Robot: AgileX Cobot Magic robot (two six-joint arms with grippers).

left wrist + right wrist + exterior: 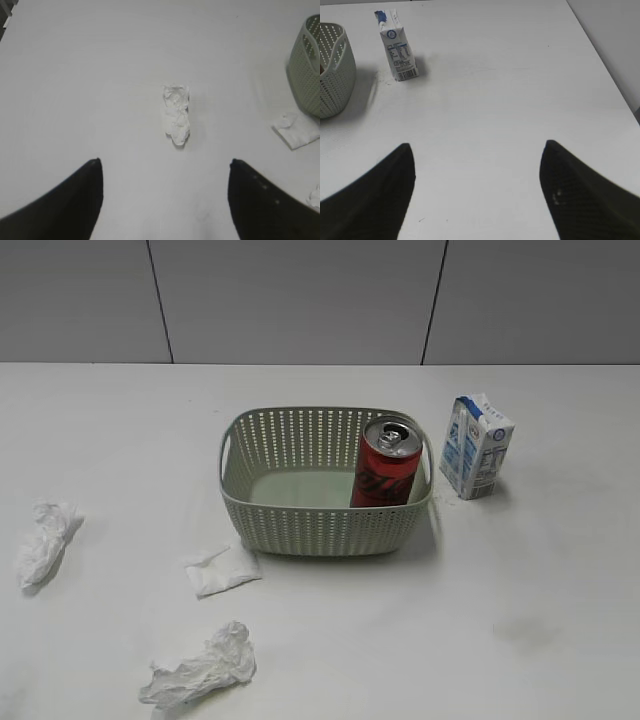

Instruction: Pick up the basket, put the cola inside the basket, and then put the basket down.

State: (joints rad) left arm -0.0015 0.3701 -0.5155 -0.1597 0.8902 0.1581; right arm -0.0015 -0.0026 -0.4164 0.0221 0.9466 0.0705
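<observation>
Exterior view slants down at the basket [325,485]; both wrist views look down at the table beside it.

White table [560,620] with basket [300,530], milk carton [477,446] (upright, beside it), three crumpled tissues [200,668].

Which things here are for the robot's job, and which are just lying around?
For the job: the basket and the cola, which already stands inside it.

Just lying around: the carton right of the basket, and three tissues on the table.
</observation>
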